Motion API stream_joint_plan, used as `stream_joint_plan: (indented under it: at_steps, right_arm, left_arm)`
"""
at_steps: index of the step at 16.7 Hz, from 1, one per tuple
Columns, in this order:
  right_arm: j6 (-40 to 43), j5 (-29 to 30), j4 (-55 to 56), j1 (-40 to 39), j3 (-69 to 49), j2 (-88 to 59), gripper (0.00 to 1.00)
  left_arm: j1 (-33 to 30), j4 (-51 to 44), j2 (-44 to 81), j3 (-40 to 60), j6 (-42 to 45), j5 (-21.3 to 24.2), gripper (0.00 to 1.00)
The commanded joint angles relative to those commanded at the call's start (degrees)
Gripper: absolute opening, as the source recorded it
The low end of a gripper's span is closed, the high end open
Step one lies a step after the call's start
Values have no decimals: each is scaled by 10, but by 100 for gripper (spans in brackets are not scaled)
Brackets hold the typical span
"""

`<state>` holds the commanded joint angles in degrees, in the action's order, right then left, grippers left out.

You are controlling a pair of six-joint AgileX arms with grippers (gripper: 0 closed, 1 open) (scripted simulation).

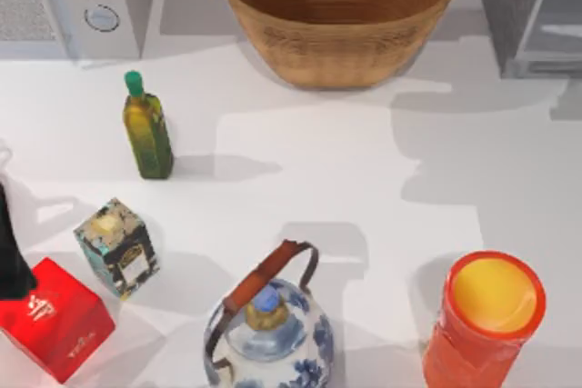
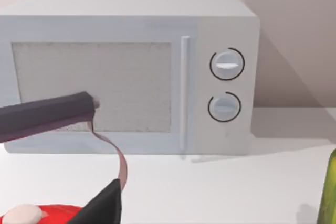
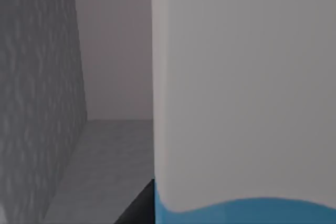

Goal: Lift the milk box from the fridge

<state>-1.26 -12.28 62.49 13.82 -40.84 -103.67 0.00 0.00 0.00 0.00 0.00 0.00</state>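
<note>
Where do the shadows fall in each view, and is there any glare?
Top view: soft shadows trail rightward from the oil bottle, teapot and basket on the table; no glare. Left wrist view: even light, faint shadow under the microwave. Right wrist view: the milk box is flatly lit beside the fridge wall.

Basket (image 1: 338, 15) at table (image 1: 318, 179) back centre; microwave (image 1: 68, 2) back left, fridge (image 1: 532, 11) back right. Bottle (image 1: 146, 129) stands left of centre, in front of microwave. Front row, left to right: red box (image 1: 55, 320), patterned box (image 1: 118, 247) just behind it, teapot (image 1: 268, 333), cup (image 1: 482, 320). Milk box (image 3: 244, 93) inside fridge, near its side wall.
</note>
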Motion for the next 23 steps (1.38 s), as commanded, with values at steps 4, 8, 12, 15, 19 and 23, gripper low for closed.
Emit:
stream_joint_plan:
  at_steps: [4,8,12,15,19,23]
  right_arm:
    - [1,5,-18,-4,11,34,0]
    - [3,19,-89,-22,55,154,0]
    - [5,41,-206,-47,133,351,0]
    - [5,59,-312,-69,206,530,0]
    - [6,86,-454,-98,301,768,0]
    - [9,109,-565,-123,373,947,0]
  left_arm:
    - [0,0,0,0,0,0,100]
    - [0,0,0,0,0,0,100]
    - [0,0,0,0,0,0,100]
    - [0,0,0,0,0,0,100]
    - [0,0,0,0,0,0,100]
    - [0,0,0,0,0,0,100]
